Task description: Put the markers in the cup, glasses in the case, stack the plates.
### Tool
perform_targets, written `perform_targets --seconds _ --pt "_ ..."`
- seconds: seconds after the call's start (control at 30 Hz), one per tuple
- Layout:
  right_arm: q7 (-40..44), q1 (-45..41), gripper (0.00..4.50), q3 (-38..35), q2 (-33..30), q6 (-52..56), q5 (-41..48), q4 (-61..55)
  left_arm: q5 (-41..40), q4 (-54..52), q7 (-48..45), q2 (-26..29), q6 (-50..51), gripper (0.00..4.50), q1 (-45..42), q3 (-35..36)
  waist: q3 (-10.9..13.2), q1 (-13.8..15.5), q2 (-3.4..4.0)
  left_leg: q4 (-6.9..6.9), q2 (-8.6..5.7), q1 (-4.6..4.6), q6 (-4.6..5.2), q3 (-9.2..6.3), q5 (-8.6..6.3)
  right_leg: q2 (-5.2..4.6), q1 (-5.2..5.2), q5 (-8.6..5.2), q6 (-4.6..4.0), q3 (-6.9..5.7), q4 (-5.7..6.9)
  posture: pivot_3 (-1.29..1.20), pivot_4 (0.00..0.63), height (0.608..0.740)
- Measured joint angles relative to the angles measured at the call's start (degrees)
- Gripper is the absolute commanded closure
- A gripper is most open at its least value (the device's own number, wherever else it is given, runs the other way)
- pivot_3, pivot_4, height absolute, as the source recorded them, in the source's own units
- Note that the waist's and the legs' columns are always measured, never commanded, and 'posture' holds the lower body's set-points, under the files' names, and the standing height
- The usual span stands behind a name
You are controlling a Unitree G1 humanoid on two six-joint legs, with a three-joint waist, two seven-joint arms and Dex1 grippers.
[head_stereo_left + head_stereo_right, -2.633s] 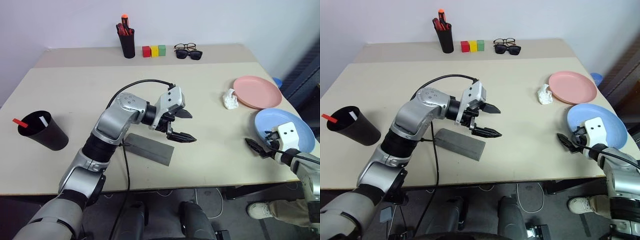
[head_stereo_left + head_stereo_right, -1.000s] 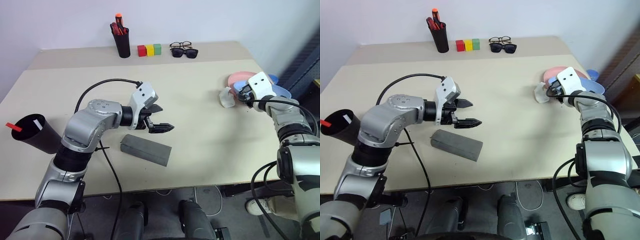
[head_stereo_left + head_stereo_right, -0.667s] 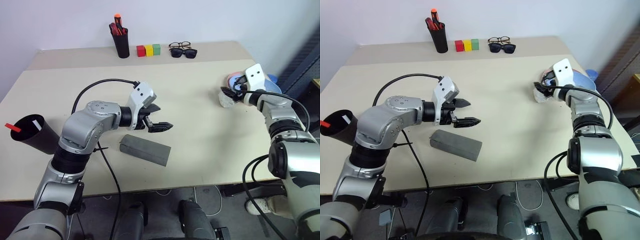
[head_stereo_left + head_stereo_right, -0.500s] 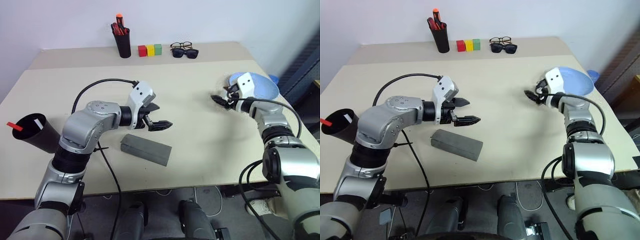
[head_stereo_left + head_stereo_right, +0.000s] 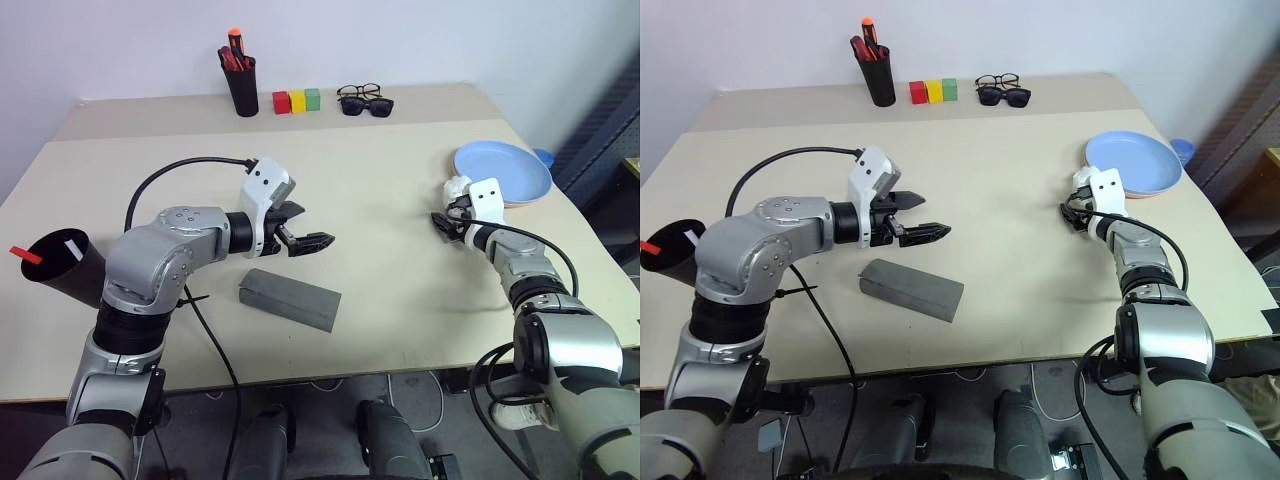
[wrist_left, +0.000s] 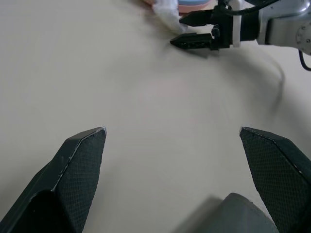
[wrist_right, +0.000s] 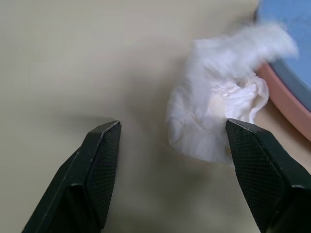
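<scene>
Beige tabletop (image 5: pixel 400 300) is spreading below a pale wall in the head views. On it, the left arm is bending across the middle, its left gripper (image 5: pixel 303 237) hanging level over the grey case (image 5: pixel 289 298) with fingers spread wide and nothing between them. The right arm is stretching forward low, the right gripper (image 5: pixel 446 224) parted and empty just beside a crumpled white tissue (image 5: pixel 457 188). The blue plate (image 5: pixel 502 172) is lying on the pink plate (image 5: pixel 520 203) at the far right. The black cup (image 5: pixel 62 267) is standing at the left edge with the markers (image 5: pixel 28 254) inside.

Left wrist view: both fingers (image 6: pixel 80 167) are standing far apart above bare table, the case corner (image 6: pixel 238 213) below them.

Right wrist view: open fingers (image 7: pixel 104 160) are framing the tissue (image 7: pixel 218 116), which is touching the stacked plates' rim (image 7: pixel 286 114).
</scene>
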Motion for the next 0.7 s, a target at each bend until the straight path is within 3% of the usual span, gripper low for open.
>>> perform_targets --seconds 0.17,0.53,0.7 --pt "-1.9 0.0 4.41 -0.6 0.9 0.6 0.2 0.0 -0.8 -0.9 1.3 0.2 0.8 0.0 0.5 0.6 0.0 0.2 0.0 0.02 -0.01 0.05 0.0 -0.02 0.0 0.01 0.08 0.0 0.0 0.0 0.0 0.0 0.15 0.74" --pt "-3.5 0.0 4.47 -1.2 0.9 -0.5 0.3 0.0 -1.9 -0.9 2.2 0.4 1.3 0.0 0.6 0.8 0.0 0.1 0.0 -0.02 -0.01 0.05 0.0 -0.02 0.0 0.01 0.07 0.0 0.0 0.0 -0.01 0.0 0.15 0.74" --pt "-0.1 -0.8 4.47 -3.8 0.3 -4.6 2.4 -0.2 -1.9 -0.9 2.3 0.4 1.3 0.0 1.1 0.8 0.0 0.0 0.0 -0.03 -0.01 0.05 0.0 -0.01 0.0 0.01 0.07 0.0 0.0 0.0 -0.02 0.0 0.15 0.74"
